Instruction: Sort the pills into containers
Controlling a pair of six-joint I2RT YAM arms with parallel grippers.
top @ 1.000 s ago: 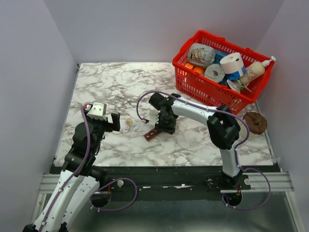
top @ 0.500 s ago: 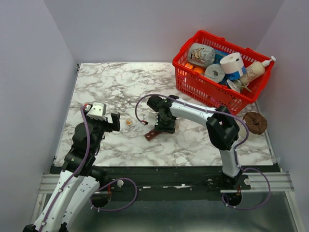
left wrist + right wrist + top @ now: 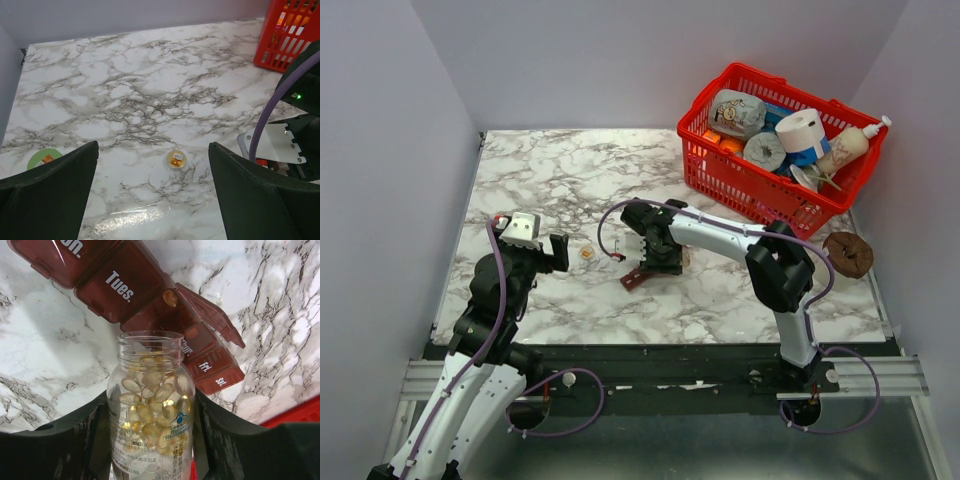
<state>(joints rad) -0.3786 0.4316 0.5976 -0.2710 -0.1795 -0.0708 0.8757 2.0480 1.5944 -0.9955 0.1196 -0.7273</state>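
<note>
**A:** What is hidden or cut off?

**B:** From above, most of the weekly pill organizer [image 3: 633, 279]. Only its near-left end pokes out from under the right end effector [image 3: 150, 399], about mid-surface. In the right wrist view the frame cuts off one end of the strip. The clear bottle [image 3: 150, 365] covers part of the row, so I read only "Tues.", "Fri." and "Sat". Another label is half hidden behind the glass.

**A:** And the bottle itself?

**B:** It is clamped between the right end effector's black fingers [image 3: 60, 445], with its open mouth pointing at the organizer. Its base is out of frame. I cannot tell whether the mouth touches the strip.

**A:** Materials and shapes?

**B:** The bottle is clear, glossy and round, with a ridged neck and a printed label too small to read. Inside is a heap of softgel pills [image 3: 145, 412], oval and translucent gold. The organizer is dark red-brown see-through plastic, made of square compartments with white lettering. One lid [image 3: 210, 315] next to "Tues.", on the "Fri." side, stands open. A single pill [image 3: 170, 298] lies in that compartment.

**A:** The left side?

**B:** The left end effector [image 3: 153, 145] has its matt black fingers wide apart, gripping nothing, over the white, grey-veined marble surface [image 3: 125, 75]. Beyond them lies a small round amber disc [image 3: 176, 159], and I cannot make out what it is. A green round cap [image 3: 44, 159] with an orange speck on it sits partly behind the left finger.

**A:** Far right?

**B:** A red mesh basket [image 3: 735, 180], crammed with rolls and bottles that overlap one another.
</note>
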